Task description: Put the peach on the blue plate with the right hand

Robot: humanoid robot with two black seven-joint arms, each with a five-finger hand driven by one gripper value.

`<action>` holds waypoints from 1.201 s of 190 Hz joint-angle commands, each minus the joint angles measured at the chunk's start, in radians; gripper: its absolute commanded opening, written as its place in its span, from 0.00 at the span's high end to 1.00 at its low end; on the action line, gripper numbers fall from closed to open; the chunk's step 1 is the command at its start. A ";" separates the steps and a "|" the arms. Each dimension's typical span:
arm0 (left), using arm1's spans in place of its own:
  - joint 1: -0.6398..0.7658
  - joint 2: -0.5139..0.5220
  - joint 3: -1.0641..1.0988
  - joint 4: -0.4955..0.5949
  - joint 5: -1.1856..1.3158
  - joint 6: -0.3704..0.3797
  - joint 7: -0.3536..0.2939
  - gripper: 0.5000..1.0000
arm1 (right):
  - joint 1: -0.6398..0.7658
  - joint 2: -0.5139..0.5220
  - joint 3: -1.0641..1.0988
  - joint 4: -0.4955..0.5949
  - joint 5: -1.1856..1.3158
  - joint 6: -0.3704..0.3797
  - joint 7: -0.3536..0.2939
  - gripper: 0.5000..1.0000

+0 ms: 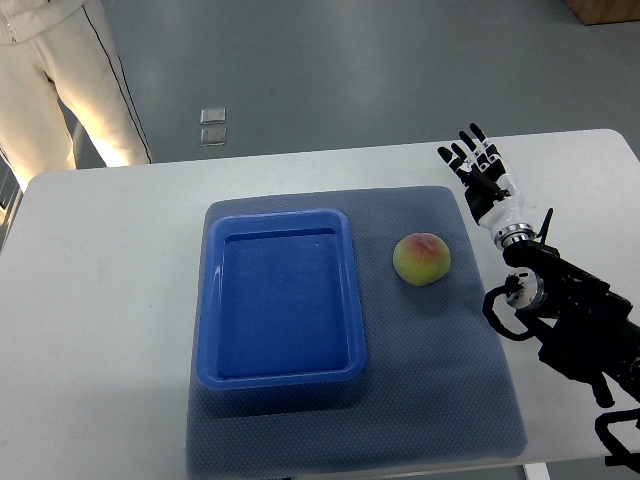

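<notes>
Looking down, we see the peach [421, 259] lying on the grey mat [440, 400], just right of the blue plate [280, 300]; our right robot hand [481, 176] hovers near the counter's [100, 300] far right corner, fingers spread, empty.

Person [60, 80] cut off by the top and left edges, only pale trouser legs showing. Right arm [585, 330] running out at the right and bottom edges. Worktop [100, 300] clipped at left, right and bottom. Grey mat [430, 400] shaved at its near edge. Brown object [605, 10] top right, mostly out of frame, unidentifiable. Two small floor squares [213, 126] too small to tell.
</notes>
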 commanded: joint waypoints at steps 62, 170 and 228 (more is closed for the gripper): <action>0.006 0.000 0.001 0.000 -0.001 0.003 0.011 0.00 | 0.000 0.000 0.000 0.000 0.000 0.000 0.000 0.14; 0.005 0.000 -0.002 -0.004 -0.001 0.000 0.011 0.00 | 0.002 0.000 0.000 0.000 0.000 -0.001 0.000 0.14; 0.005 0.000 -0.003 -0.004 -0.001 0.001 0.011 0.00 | 0.000 0.011 0.001 -0.003 0.001 -0.041 0.002 0.14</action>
